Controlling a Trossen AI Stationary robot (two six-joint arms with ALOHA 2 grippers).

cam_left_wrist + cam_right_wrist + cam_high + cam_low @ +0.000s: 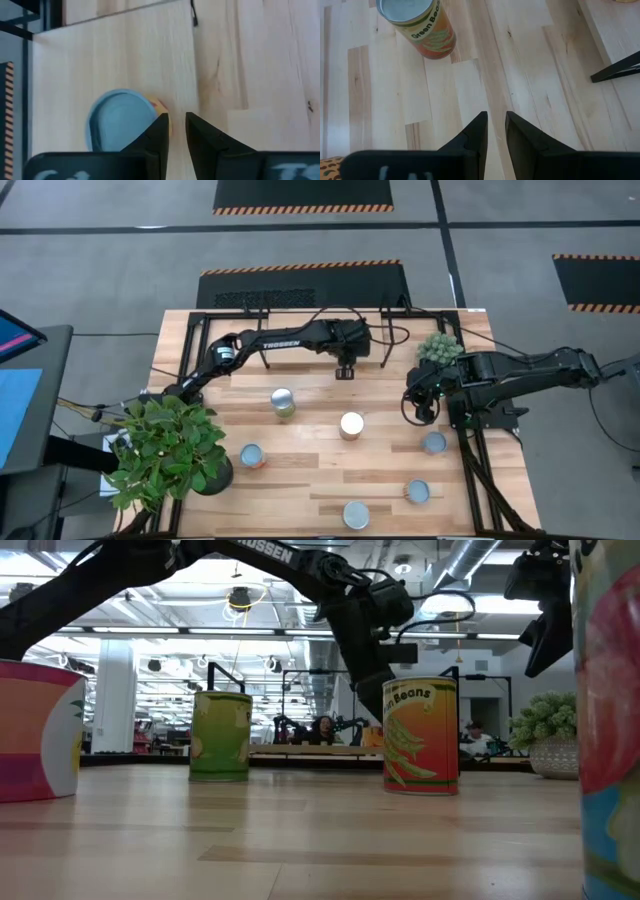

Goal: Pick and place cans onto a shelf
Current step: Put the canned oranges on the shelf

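Six cans dot the table, perhaps one more on the shelf; both claws empty, slightly parted.

A robotics lab: exposed ceiling ducts, strip lights, hazard-striped floor mats, more rigs behind the bench.

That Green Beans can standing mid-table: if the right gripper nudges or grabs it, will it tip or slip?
The Green Beans can stands upright on a flat base and looks rigid, so a low push would probably slide it across the smooth table. It is taller than wide, so a high push might tip it, and then it would roll. Its glossy label could be slippery.
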